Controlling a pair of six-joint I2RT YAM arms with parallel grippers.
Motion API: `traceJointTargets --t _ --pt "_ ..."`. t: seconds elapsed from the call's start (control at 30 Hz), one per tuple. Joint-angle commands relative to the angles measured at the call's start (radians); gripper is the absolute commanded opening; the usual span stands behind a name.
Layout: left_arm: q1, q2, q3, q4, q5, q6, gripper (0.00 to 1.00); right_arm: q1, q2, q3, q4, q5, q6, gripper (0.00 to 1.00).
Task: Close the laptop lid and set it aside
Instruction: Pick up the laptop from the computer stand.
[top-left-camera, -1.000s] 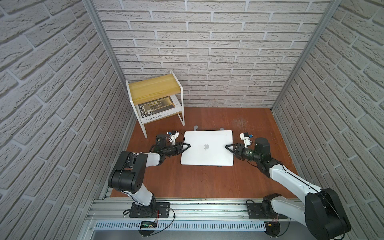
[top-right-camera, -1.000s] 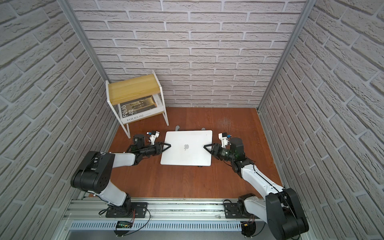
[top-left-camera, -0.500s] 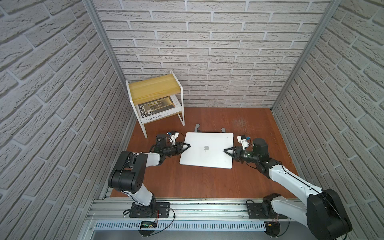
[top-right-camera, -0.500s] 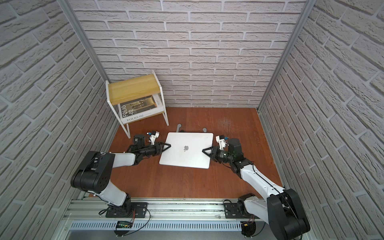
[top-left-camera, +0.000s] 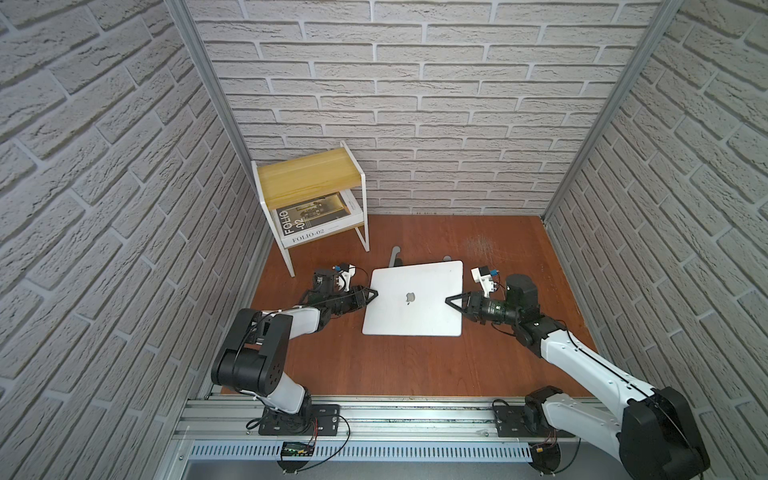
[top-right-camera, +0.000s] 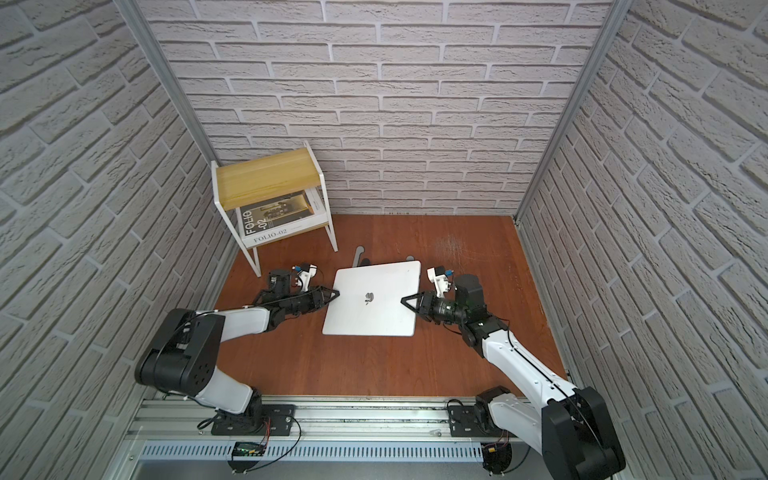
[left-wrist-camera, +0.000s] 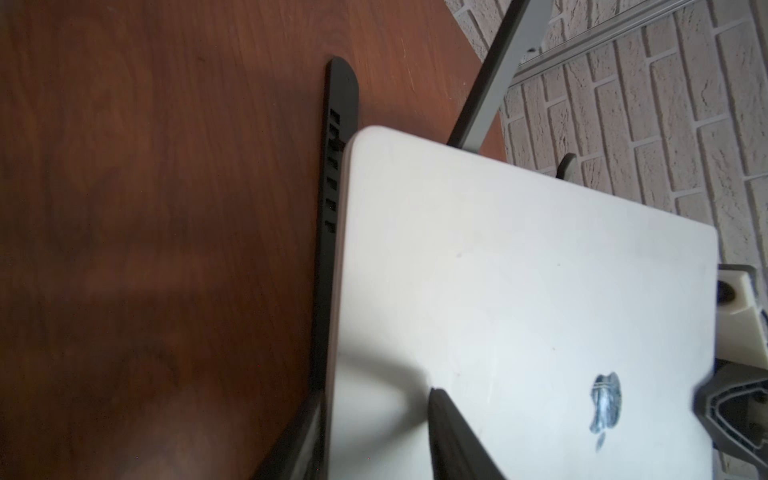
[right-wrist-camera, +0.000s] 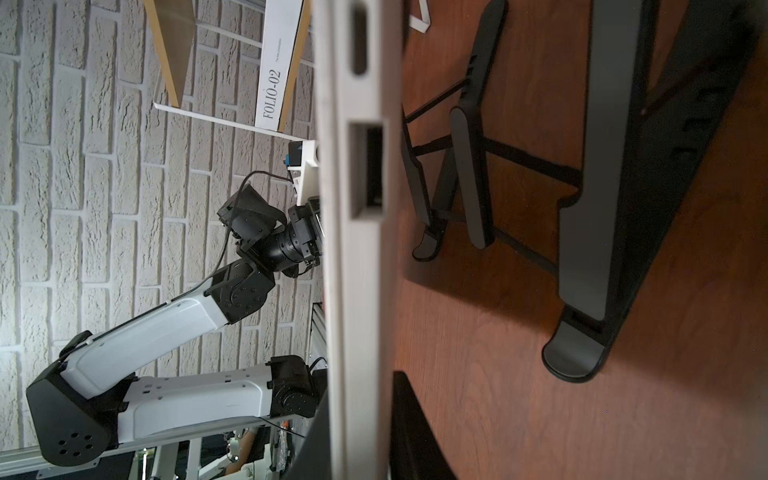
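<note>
Top views: laptop (top-left-camera: 415, 320) (top-right-camera: 370, 320) near the middle of the desk (top-left-camera: 415, 370), lid (top-left-camera: 419, 278) down flat on the base, silver side and apple logo facing up. Grey stand (top-left-camera: 395, 254) mostly hidden beneath, only two tips poking out past the far edge. Left gripper (top-left-camera: 375, 293) (top-right-camera: 337, 294) at the left edge, right gripper (top-left-camera: 448, 300) (top-right-camera: 403, 300) at the right edge, tips reaching over the lid from opposite sides. White shelf (top-left-camera: 309, 183) in the far left corner, well apart, with a FOLIO-02 book (top-left-camera: 309, 232) on its lower level.

Left wrist view: laptop (left-wrist-camera: 519, 291) edge running between the jaws, upper finger (left-wrist-camera: 453, 436) over the lid, lower one under the base. Jaws partly apart; impossible to tell whether actually pinching. Black bar of the stand (left-wrist-camera: 340, 104) just beside the edge, on the desk.

Right wrist view: jaws closed tight on the right edge of the laptop (right-wrist-camera: 361, 291), one finger (right-wrist-camera: 411, 428) under the base, the other over the lid. Port slots visible along the edge. Stand (right-wrist-camera: 602, 166) underneath, feet on the desk; contact with the laptop not clear.
</note>
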Motion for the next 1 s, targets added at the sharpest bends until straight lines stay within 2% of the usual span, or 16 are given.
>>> traceJointTargets --t 0.0,0.2,0.4,0.5,0.7,0.77,0.8,0.9,0.97 --pt "-0.007 -0.077 0.0 -0.034 -0.044 0.047 0.46 0.012 -0.056 0.065 0.183 -0.097 -0.012 0.03" --pt "-0.008 -0.224 0.003 -0.126 -0.087 0.064 0.56 0.012 -0.078 0.096 0.165 -0.087 -0.009 0.03" --pt "-0.011 -0.422 0.021 -0.297 -0.186 0.112 0.77 0.012 -0.073 0.123 0.164 -0.075 0.001 0.03" --pt "-0.02 -0.515 0.037 -0.385 -0.24 0.144 0.84 0.012 -0.07 0.152 0.166 -0.075 0.007 0.03" --pt "-0.047 -0.613 0.063 -0.44 -0.282 0.187 0.9 0.009 -0.085 0.229 0.133 -0.061 0.006 0.03" --pt "-0.127 -0.637 0.093 -0.441 -0.277 0.263 0.93 0.008 -0.09 0.264 0.086 -0.041 -0.013 0.03" --pt "-0.234 -0.655 0.125 -0.455 -0.327 0.34 0.95 0.007 -0.087 0.284 0.082 -0.033 -0.004 0.03" --pt "-0.541 -0.661 0.212 -0.486 -0.552 0.569 0.97 -0.002 -0.068 0.327 0.105 -0.021 0.051 0.03" --pt "-0.697 -0.645 0.248 -0.492 -0.713 0.7 0.97 -0.018 -0.056 0.365 0.086 -0.014 0.078 0.03"
